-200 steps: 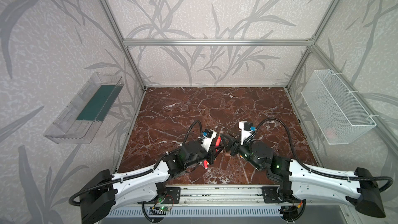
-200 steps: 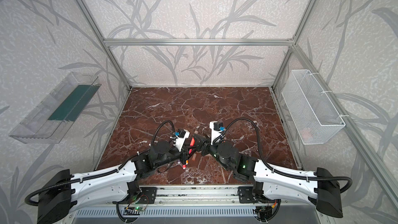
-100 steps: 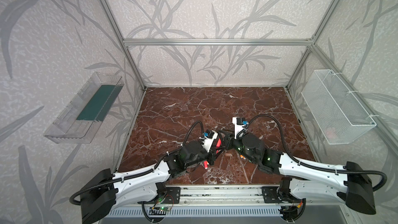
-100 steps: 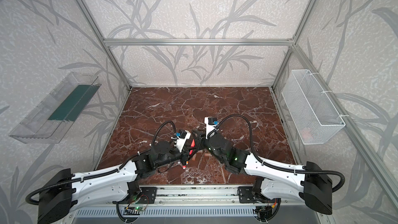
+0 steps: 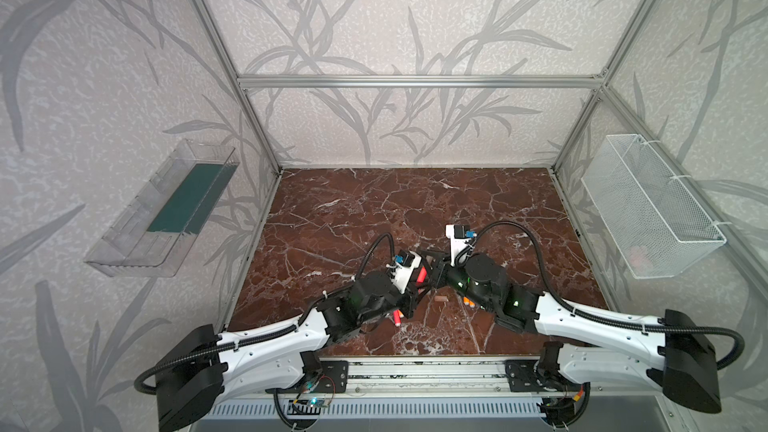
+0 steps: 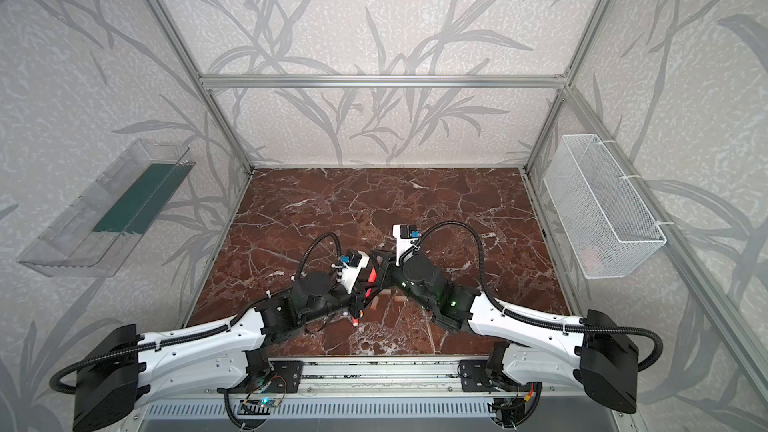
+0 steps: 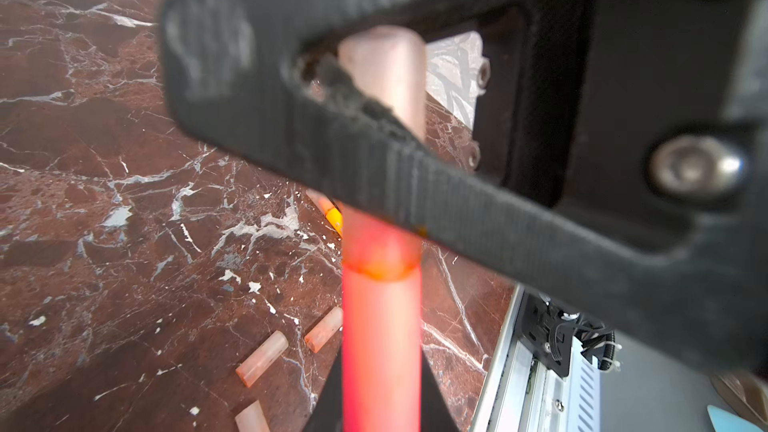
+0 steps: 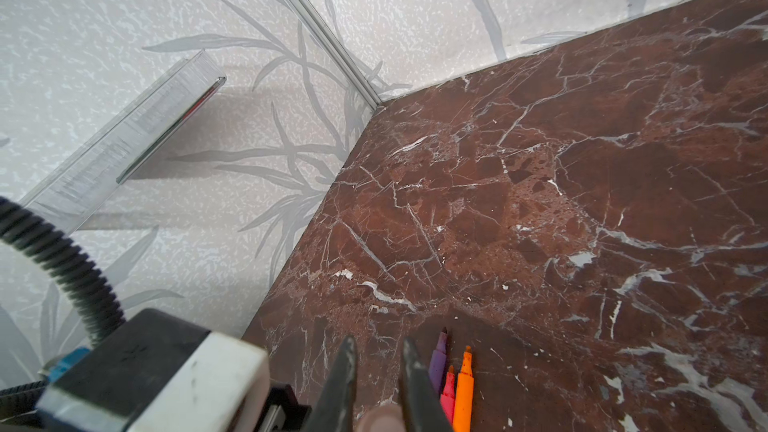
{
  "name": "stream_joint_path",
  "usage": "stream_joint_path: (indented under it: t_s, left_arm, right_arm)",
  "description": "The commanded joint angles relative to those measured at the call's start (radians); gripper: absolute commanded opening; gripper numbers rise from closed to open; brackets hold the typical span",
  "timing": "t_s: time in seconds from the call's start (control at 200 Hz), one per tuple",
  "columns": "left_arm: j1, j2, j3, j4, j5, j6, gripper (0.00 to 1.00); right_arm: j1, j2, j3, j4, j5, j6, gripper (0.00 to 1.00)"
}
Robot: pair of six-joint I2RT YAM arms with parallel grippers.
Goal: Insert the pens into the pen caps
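My left gripper is shut on a pink-red pen, which shows in both top views. A pale pen cap sits over that pen's tip. My right gripper is shut on this cap, and one of its fingers crosses the cap. Both grippers meet above the near middle of the table. Three loose pen caps lie below. Purple, pink and orange pens lie side by side.
Another pink-red pen pokes out from under the left arm. A white wire basket hangs on the right wall, and a clear tray on the left wall. A metal rail runs along the table's front edge.
The right arm has swung left to the tip of the held pen, and its jaws have closed on the cap there. The left arm has stayed put.
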Motion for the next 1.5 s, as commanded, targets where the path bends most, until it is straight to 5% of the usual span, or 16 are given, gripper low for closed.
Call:
stream_joint_path:
  t_s: [0.0, 0.17, 0.325, 0.495, 0.63, 0.825, 1.18, 1.495]
  left_arm:
    - [0.005, 0.000, 0.069, 0.018, 0.005, 0.026, 0.00]
    - [0.020, -0.009, 0.084, 0.031, 0.094, 0.042, 0.00]
    - [0.019, -0.015, 0.101, 0.002, 0.031, 0.061, 0.00]
    - [0.020, -0.031, 0.115, -0.032, -0.103, 0.093, 0.00]
    - [0.020, -0.024, 0.139, -0.066, -0.162, 0.119, 0.00]
    - [0.020, -0.030, 0.138, -0.066, -0.184, 0.125, 0.00]
    - [0.042, -0.086, 0.118, -0.069, -0.015, 0.105, 0.00]
    - [0.174, -0.107, 0.074, 0.012, 0.190, 0.012, 0.00]
  right_arm:
    - [0.017, -0.018, -0.042, -0.004, -0.113, -0.077, 0.00]
    - [0.017, -0.067, -0.145, 0.138, -0.181, -0.176, 0.00]
    - [0.022, -0.069, -0.144, 0.092, -0.186, -0.120, 0.00]
    - [0.065, -0.029, -0.137, 0.021, -0.126, 0.089, 0.00]
    - [0.173, 0.002, -0.056, -0.083, -0.009, 0.088, 0.00]
    - [0.190, 0.018, -0.038, -0.132, 0.062, 0.102, 0.00]
    - [0.189, -0.022, -0.181, 0.163, -0.006, -0.026, 0.00]
    - [0.212, -0.006, -0.256, 0.361, -0.075, -0.094, 0.00]
